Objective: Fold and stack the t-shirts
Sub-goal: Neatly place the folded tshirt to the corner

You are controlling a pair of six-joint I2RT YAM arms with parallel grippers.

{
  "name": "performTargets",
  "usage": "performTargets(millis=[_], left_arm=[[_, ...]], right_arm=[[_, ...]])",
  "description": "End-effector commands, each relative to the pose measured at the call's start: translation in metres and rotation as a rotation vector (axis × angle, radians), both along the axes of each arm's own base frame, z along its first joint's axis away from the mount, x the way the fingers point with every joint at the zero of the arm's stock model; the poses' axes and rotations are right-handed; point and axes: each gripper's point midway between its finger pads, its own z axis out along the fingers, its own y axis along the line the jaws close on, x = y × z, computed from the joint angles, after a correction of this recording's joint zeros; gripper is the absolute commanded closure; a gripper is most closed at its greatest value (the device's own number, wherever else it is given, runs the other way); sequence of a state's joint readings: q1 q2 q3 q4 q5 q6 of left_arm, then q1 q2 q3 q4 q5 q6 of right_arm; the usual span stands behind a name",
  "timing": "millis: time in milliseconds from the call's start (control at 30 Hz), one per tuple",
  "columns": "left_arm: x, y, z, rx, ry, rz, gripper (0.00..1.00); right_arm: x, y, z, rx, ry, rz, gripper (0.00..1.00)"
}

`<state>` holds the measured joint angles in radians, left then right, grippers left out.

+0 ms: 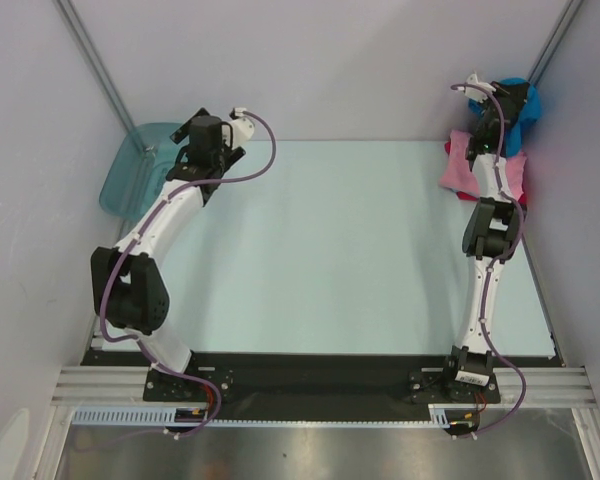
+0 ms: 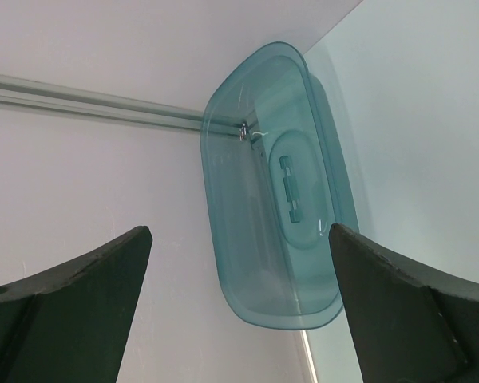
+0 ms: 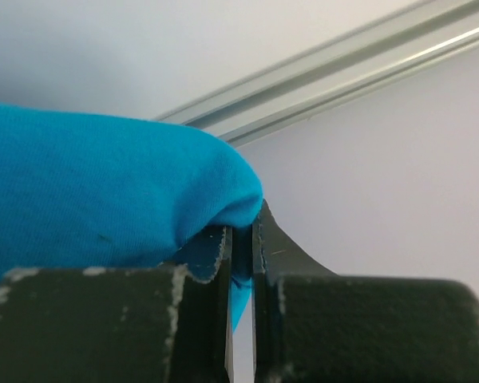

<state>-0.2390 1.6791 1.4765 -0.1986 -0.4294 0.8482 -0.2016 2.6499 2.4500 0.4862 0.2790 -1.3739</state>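
**A:** Nearest the lens are the dark fingers [image 3: 104,319] of the right hand [image 3: 241,239]. How do they stand?

**B:** Almost together, with only a thin slit between them. A fold of the blue shirt [image 3: 104,175] is pinched in that slit, and the cloth bulges out over the finger on the left of the wrist view.

**A:** Where is that shirt on the worktop [image 1: 330,250]?

**B:** Seen from above, it sits bunched in the far right corner, close to the walls, with the right arm stretched out to it. Part of it is lifted off the surface.

**A:** Is there anything beside it?

**B:** A pink shirt [image 1: 458,168] lies crumpled just on the near side of the blue one. The right arm crosses over part of it.

**A:** And the left hand [image 2: 241,231]?

**B:** It is spread wide and holds nothing. Its two fingers frame a see-through teal tub [image 2: 271,191] that stands upright at the far left edge of the worktop, against the left wall. The hand is near the tub but apart from it.
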Motion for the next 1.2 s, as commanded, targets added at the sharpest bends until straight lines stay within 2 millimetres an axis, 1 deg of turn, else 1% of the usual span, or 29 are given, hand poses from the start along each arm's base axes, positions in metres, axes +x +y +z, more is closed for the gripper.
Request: performTargets(millis=[0,33,67,100,267,333,367,400,433,467,500,533,567,600,633,667,700,733,767,800,833,867,933,967,1033,1067,1133,1167], left_arm=[[0.005,-0.005,0.025,0.036,-0.043,0.012,0.0],[0.005,-0.007,0.027,0.046,-0.042,0.006,0.0],[0.005,-0.011,0.027,0.055,-0.042,0.004,0.0],[0.007,-0.013,0.025,0.063,-0.037,0.0,0.0],[0.01,-0.023,0.022,0.086,-0.028,-0.015,0.0],[0.01,-0.027,0.021,0.091,-0.027,-0.028,0.0],[0.01,-0.03,0.023,0.092,-0.03,-0.036,0.0],[0.01,-0.03,0.024,0.092,-0.031,-0.04,0.0],[0.011,-0.03,0.026,0.092,-0.037,-0.042,0.0],[0.011,-0.03,0.027,0.094,-0.04,-0.044,0.0],[0.011,-0.03,0.028,0.094,-0.043,-0.049,0.0],[0.011,-0.03,0.028,0.103,-0.041,-0.056,0.0],[0.011,-0.03,0.029,0.102,-0.045,-0.059,0.0],[0.011,-0.03,0.029,0.102,-0.048,-0.062,0.0],[0.011,-0.031,0.03,0.108,-0.049,-0.07,0.0],[0.012,-0.031,0.033,0.106,-0.06,-0.073,0.0],[0.012,-0.031,0.033,0.103,-0.065,-0.075,0.0],[0.013,-0.03,0.034,0.105,-0.067,-0.076,0.0],[0.013,-0.03,0.035,0.104,-0.069,-0.079,0.0],[0.014,-0.03,0.035,0.103,-0.072,-0.079,0.0],[0.014,-0.03,0.034,0.102,-0.071,-0.082,0.0],[0.014,-0.03,0.033,0.101,-0.072,-0.083,0.0],[0.015,-0.029,0.032,0.1,-0.074,-0.085,0.0],[0.015,-0.029,0.034,0.1,-0.08,-0.086,0.0],[0.015,-0.029,0.034,0.099,-0.084,-0.091,0.0],[0.015,-0.028,0.035,0.102,-0.087,-0.092,0.0],[0.015,-0.027,0.037,0.11,-0.092,-0.097,0.0],[0.015,-0.026,0.038,0.114,-0.097,-0.098,0.0]], right_arm=[[-0.021,-0.011,0.062,-0.066,-0.218,-0.025,1.0],[-0.023,-0.012,0.067,-0.072,-0.238,-0.028,1.0],[-0.023,-0.014,0.062,-0.076,-0.252,-0.035,1.0],[-0.025,-0.016,0.061,-0.084,-0.264,-0.042,1.0],[-0.037,-0.017,0.08,-0.077,-0.34,-0.053,1.0],[-0.041,-0.018,0.08,-0.051,-0.331,-0.057,1.0],[-0.04,-0.018,0.07,-0.04,-0.302,-0.055,1.0],[-0.044,-0.015,0.063,-0.025,-0.255,-0.044,1.0],[-0.042,-0.012,0.048,-0.008,-0.196,-0.025,1.0],[-0.047,-0.006,0.049,-0.002,-0.195,-0.007,1.0],[-0.051,0.001,0.037,0.016,-0.132,0.012,1.0],[-0.051,0.003,0.029,0.039,-0.082,0.018,1.0],[-0.053,0.008,0.025,0.058,-0.068,0.023,1.0],[-0.053,0.011,0.015,0.07,-0.02,0.036,1.0],[-0.06,0.014,0.013,0.093,0.01,0.038,1.0],[-0.061,0.017,0.002,0.114,0.056,0.043,1.0],[-0.062,0.021,-0.005,0.127,0.103,0.058,1.0],[-0.066,0.025,-0.005,0.149,0.121,0.064,1.0],[-0.068,0.029,-0.018,0.191,0.189,0.073,1.0],[-0.068,0.039,-0.022,0.21,0.22,0.098,1.0],[-0.069,0.044,-0.025,0.225,0.242,0.11,1.0],[-0.075,0.049,-0.038,0.244,0.333,0.12,1.0],[-0.078,0.06,-0.046,0.252,0.372,0.144,1.0],[-0.084,0.064,-0.062,0.264,0.463,0.152,1.0],[-0.089,0.07,-0.071,0.291,0.501,0.172,1.0],[-0.099,0.075,-0.092,0.321,0.611,0.176,1.0],[-0.107,0.081,-0.107,0.354,0.684,0.19,1.0],[-0.118,0.086,-0.126,0.379,0.773,0.189,1.0]])
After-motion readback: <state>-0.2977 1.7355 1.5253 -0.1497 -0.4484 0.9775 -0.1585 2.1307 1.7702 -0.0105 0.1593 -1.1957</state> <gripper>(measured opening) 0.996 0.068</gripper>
